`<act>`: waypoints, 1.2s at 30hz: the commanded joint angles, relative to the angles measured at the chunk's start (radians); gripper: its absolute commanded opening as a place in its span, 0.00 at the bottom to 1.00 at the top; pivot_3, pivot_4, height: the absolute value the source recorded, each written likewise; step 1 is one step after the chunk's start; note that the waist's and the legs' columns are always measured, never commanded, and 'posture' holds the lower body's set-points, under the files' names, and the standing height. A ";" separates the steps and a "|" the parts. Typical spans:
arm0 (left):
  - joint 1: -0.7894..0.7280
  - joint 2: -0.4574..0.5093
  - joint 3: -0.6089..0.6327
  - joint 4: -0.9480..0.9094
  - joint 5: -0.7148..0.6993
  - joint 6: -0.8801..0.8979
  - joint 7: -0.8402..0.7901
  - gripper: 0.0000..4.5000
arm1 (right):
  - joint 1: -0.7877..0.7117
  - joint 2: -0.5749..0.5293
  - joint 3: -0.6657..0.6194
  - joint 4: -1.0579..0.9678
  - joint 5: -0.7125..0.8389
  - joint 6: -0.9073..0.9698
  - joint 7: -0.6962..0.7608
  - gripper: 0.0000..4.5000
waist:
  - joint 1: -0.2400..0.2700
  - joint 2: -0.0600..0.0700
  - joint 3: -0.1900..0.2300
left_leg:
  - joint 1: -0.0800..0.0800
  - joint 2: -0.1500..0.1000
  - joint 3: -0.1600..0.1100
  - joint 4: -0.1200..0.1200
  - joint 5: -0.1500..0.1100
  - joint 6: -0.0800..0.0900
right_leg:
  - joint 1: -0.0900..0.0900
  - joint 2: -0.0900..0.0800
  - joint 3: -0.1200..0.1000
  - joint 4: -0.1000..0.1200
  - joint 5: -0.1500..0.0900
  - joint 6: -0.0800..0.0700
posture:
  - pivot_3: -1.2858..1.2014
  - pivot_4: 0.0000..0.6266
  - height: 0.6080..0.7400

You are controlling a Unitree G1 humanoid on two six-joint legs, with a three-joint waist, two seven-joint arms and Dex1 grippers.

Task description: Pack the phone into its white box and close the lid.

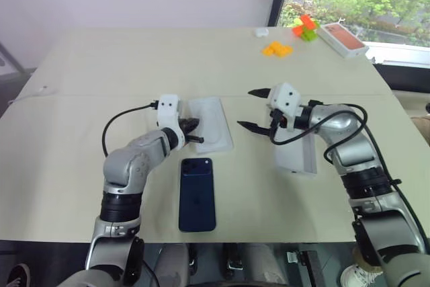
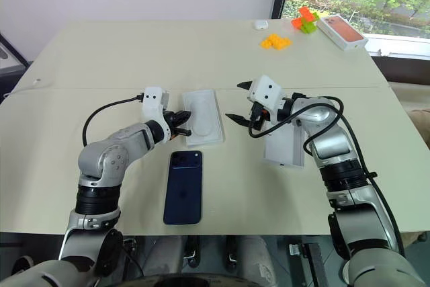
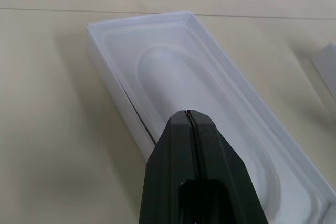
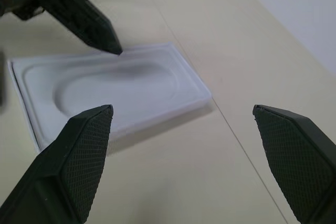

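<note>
Left gripper point(image 1: 193, 130) pinched shut on the insert's thin edge at the near edge of the white box point(image 1: 213, 123), insert with oval recess point(image 3: 205, 114) seated inside; right gripper point(image 1: 254, 108) spread wide, empty. Phone point(image 1: 197, 194) flat beside the box, lid point(image 1: 295, 152) under the right arm. Best to clear that insert first, gripping its thin edge, then lower the phone in level.

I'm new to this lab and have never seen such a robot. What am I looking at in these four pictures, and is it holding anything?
A humanoid robot with two arms stands at a table. The two wide pictures come from cameras in its head, looking down over the arms; the two close ones come from a camera on each wrist.

The left gripper is shut, its tip over the white box, which has a thin white insert with an oval recess sitting in it; the gripper holds the insert's edge. The right gripper is open and holds nothing. Under the right arm lies the lid. The phone lies flat near the table's front edge. Far back sit orange and green blocks and a box with a reddish top.
</note>
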 commanded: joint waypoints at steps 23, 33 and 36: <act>0.011 -0.029 -0.032 0.087 0.094 -0.059 0.001 0.00 | 0.112 0.111 0.206 -0.120 -0.195 0.013 -0.129 0.01 | 0.000 0.000 0.000 | 0.000 0.000 0.000 0.000 0.000 0.000 | 0.000 0.000 0.000 0.000 -0.001 0.002 | 0.52 0.24 0.98; 0.006 -0.029 -0.026 0.071 0.096 -0.080 -0.012 0.00 | 0.100 0.096 0.208 -0.087 -0.242 -0.028 -0.120 0.01 | 0.000 0.000 -0.001 | 0.000 0.000 0.000 0.000 0.000 0.000 | 0.000 0.000 0.000 0.000 -0.001 0.002 | 0.52 0.24 0.98; 0.001 -0.035 -0.016 0.059 0.087 -0.094 -0.020 0.00 | 0.093 0.111 0.181 -0.103 -0.200 0.005 -0.113 0.01 | 0.000 0.000 -0.001 | 0.000 0.000 0.000 0.000 0.000 0.000 | 0.000 0.000 0.000 0.000 -0.001 0.002 | 0.52 0.24 0.98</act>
